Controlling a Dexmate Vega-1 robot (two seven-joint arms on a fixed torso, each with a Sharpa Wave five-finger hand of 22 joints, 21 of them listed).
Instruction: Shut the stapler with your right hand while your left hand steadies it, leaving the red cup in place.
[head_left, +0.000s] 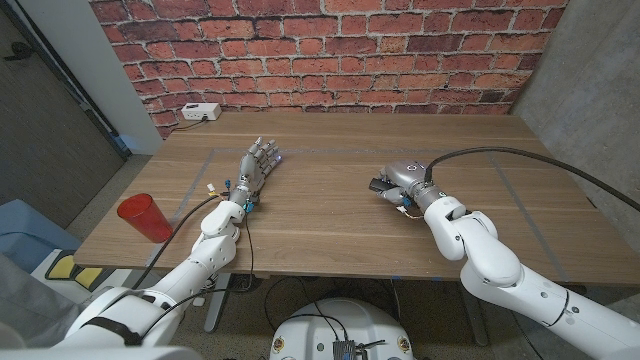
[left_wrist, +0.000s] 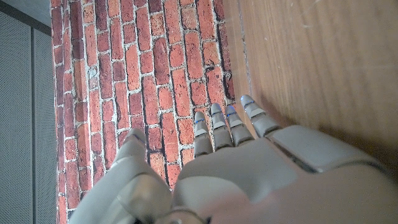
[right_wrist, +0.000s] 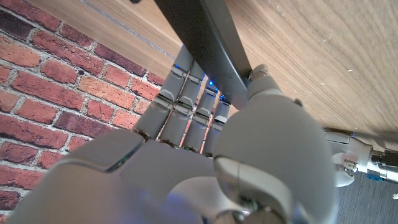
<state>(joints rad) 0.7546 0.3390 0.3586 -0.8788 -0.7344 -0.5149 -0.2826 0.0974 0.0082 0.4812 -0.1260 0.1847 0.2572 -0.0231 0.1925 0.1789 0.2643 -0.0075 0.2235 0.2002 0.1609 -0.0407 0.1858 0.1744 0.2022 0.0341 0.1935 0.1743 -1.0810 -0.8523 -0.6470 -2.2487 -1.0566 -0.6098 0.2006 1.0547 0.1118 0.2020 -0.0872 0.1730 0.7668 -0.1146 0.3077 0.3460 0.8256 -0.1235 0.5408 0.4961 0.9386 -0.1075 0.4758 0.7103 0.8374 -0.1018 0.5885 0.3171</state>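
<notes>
**Stapler in the right hand, centre-right of the table**

Right of the head view's centre, the stapler (head_left: 380, 185) is held above the wooden table (head_left: 320, 215), a dark shape showing at the left edge of the right hand (head_left: 402, 184). That hand grips it from the side. In the right wrist view the stapler (right_wrist: 205, 43) is a long dark bar against the tabletop, with the hand's fingers (right_wrist: 186, 106) curled against it and the thumb alongside; the hand (right_wrist: 205, 155) grips it. Left of centre in the head view, the left hand (head_left: 256, 166) reaches up the frame with fingers extended and slightly apart, holding nothing, well apart from the stapler. In the left wrist view its fingers (left_wrist: 219, 127) point at the brick wall (left_wrist: 137, 74). At the lower left, near the table's edge, stands the red cup (head_left: 144, 218), upright. A white box (head_left: 200, 113) sits at the upper left, by the wall.
</notes>
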